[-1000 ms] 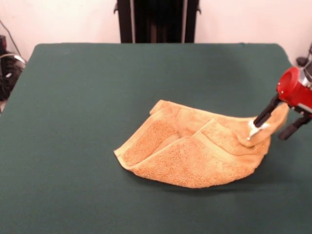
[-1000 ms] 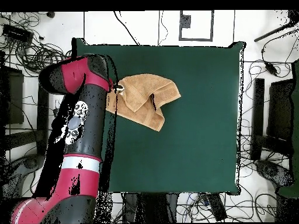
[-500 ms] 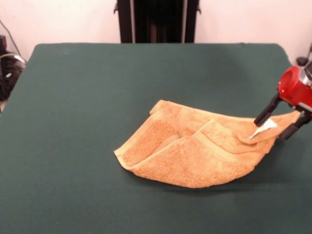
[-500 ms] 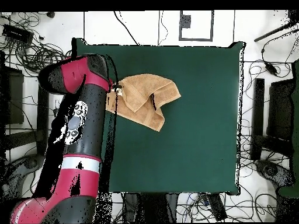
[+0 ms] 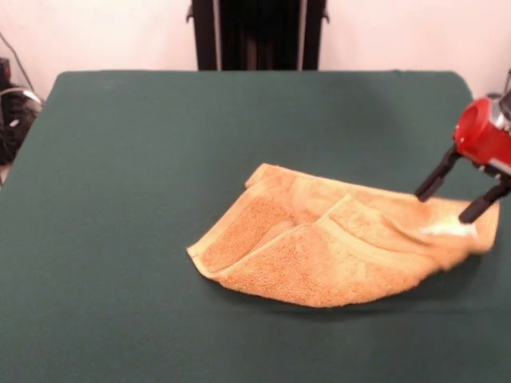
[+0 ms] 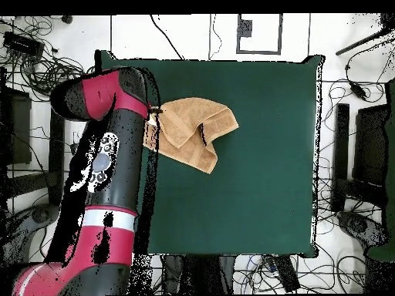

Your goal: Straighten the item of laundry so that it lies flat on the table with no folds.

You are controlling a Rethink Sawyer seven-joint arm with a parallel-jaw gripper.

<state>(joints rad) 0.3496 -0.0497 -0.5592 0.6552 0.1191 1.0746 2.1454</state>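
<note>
One towel (image 5: 319,251) lies crumpled on the green desk (image 5: 144,159), and we see several folds layered across it. Our hand (image 5: 459,203) hangs just above the towel's corner by the desk's edge, its two black fingers (image 5: 435,179) spread apart and gripping nothing. We see the white label (image 5: 447,231) on that blurred corner below them.

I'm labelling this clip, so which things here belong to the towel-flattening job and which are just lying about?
Part of the job:
- towel, folded over itself
- table, under the towel
- end effector, open above the towel's corner, fingers spread

Just lying about:
- cables on the floor beside the table
- black stand behind the table
</note>
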